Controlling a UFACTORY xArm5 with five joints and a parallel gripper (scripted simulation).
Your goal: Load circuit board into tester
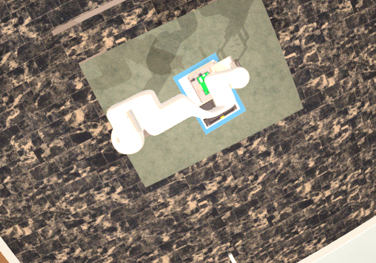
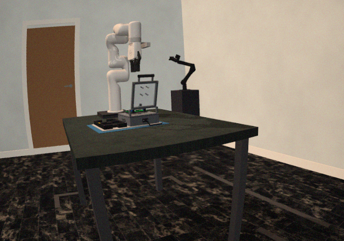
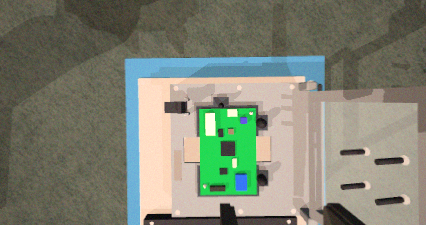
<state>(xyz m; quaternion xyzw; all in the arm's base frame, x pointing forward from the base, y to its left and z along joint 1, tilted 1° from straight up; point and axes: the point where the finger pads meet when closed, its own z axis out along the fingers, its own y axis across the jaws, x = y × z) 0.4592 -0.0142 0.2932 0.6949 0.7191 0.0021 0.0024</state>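
While the circuit board (image 3: 228,152) lies flat in the tester (image 3: 235,210), component side up, the end effector (image 2: 135,65) hangs well above it near the handle of the upright lid (image 2: 144,94), its fingers half apart and gripping nothing.

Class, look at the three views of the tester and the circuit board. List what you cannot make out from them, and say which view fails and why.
- Pins through the circuit board: wrist view, too small.
- Tray: wrist view, cut off by the bottom edge; top view, arm covers part.
- Lid latch: exterior view, too small.
- Gripper fingers: exterior view, too small and dark.
- Tester: top view, mostly under the arm.
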